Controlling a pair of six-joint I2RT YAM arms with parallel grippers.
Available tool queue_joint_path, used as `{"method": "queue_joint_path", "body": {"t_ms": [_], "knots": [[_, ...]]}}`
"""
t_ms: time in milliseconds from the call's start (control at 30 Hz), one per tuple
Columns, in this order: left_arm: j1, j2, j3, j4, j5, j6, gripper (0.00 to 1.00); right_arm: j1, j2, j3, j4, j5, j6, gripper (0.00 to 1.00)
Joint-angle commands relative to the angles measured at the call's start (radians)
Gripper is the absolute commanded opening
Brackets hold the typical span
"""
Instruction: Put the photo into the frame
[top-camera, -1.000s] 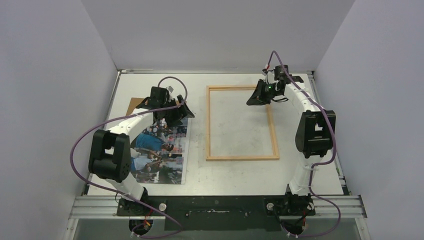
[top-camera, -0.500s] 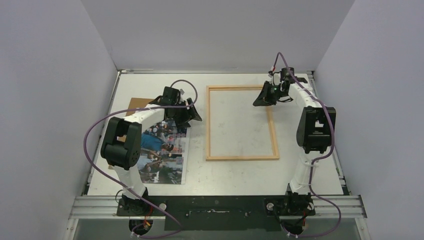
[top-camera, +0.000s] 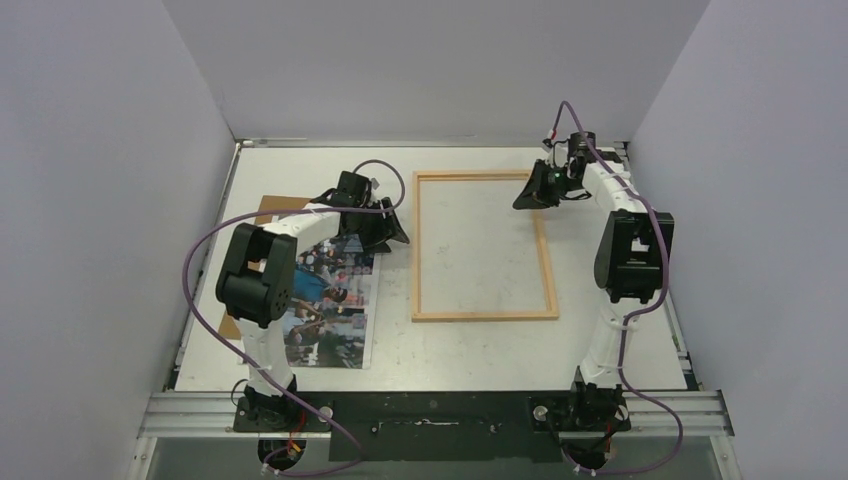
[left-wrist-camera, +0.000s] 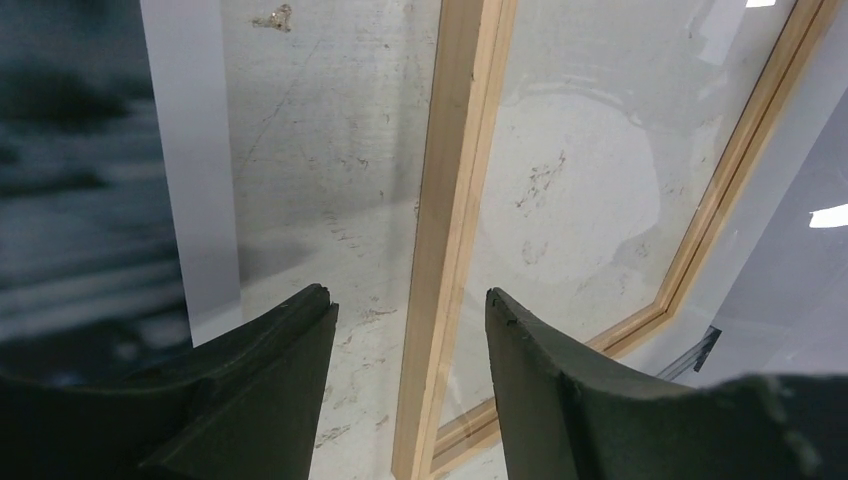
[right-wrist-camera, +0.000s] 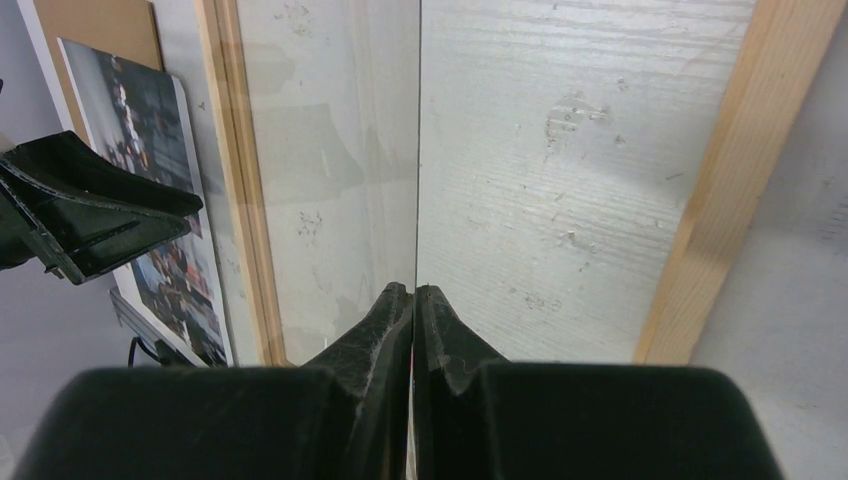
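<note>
Left jaws stand apart beside the frame (top-camera: 485, 316); your right jaws are pressed together at its far right corner. Your photo (top-camera: 340, 300) lies on the table (top-camera: 480, 345), left of it

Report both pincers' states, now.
Left pincer: open, just left of the thin light-wood rectangular picture frame, holding nothing.
Right pincer: closed on the edge of a thin clear pane.

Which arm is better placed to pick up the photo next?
Left. The left gripper, open, hangs beside the photo; the right gripper is shut at the frame's far right corner.
</note>
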Motion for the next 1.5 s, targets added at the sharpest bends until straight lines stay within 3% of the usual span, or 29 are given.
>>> {"method": "queue_joint_path", "body": {"t_ms": [0,667,1033,1233,1467], "knots": [[-0.012,0.023,0.057,0.017,0.030,0.018,0.54,-0.018,0.011,0.048,-0.009,-0.010,-0.041,0.00],[-0.041,0.093,0.116,-0.020,0.017,0.040,0.53,-0.019,-0.010,0.029,0.042,-0.082,-0.048,0.00],[-0.093,0.148,0.195,-0.108,-0.109,0.117,0.53,-0.022,-0.124,-0.007,0.049,-0.036,-0.011,0.00],[-0.105,0.174,0.227,-0.166,-0.173,0.148,0.24,-0.022,-0.198,-0.002,0.042,-0.018,0.040,0.00],[-0.095,0.165,0.224,-0.210,-0.196,0.229,0.05,-0.004,-0.291,-0.020,0.033,0.000,0.127,0.00]]}}
